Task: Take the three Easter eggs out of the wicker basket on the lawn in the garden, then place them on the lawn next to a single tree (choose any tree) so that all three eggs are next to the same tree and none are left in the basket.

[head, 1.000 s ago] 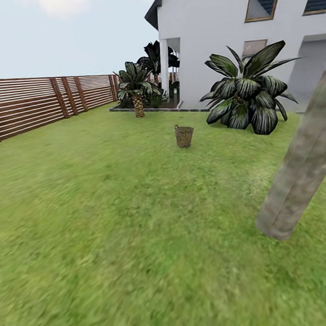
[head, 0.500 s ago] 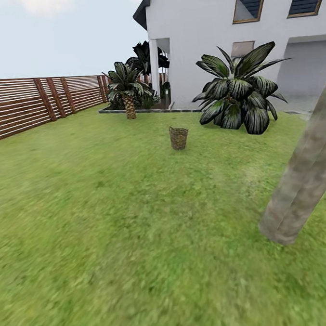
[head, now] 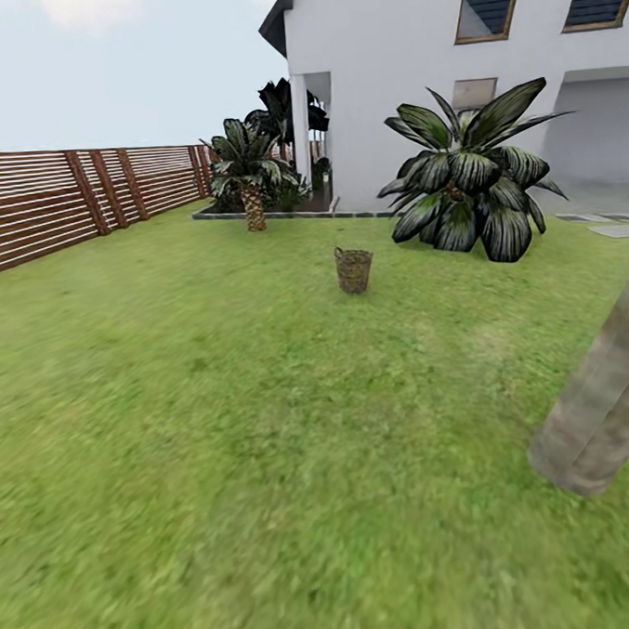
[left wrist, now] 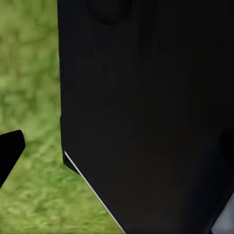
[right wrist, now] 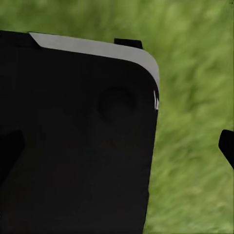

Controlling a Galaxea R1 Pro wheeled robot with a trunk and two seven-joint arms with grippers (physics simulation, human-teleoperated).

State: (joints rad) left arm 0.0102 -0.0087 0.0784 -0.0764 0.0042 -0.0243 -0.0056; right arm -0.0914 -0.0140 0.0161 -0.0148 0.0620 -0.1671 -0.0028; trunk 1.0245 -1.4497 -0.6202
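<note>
Wicker basket [head: 354, 269] stands upright on lawn [head: 219, 432], contents unseen; gripper states unclear.

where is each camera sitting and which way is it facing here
Head view: on the robot's head, facing forward over the lawn to the basket, house, fence and a tree trunk at right.
Left wrist view: near the left gripper, facing down at grass; a dark robot panel blocks most of it.
Right wrist view: near the right gripper, facing down at grass; a dark panel covers much.
Shared: all three show lawn; both wrist views show dark robot body.
</note>
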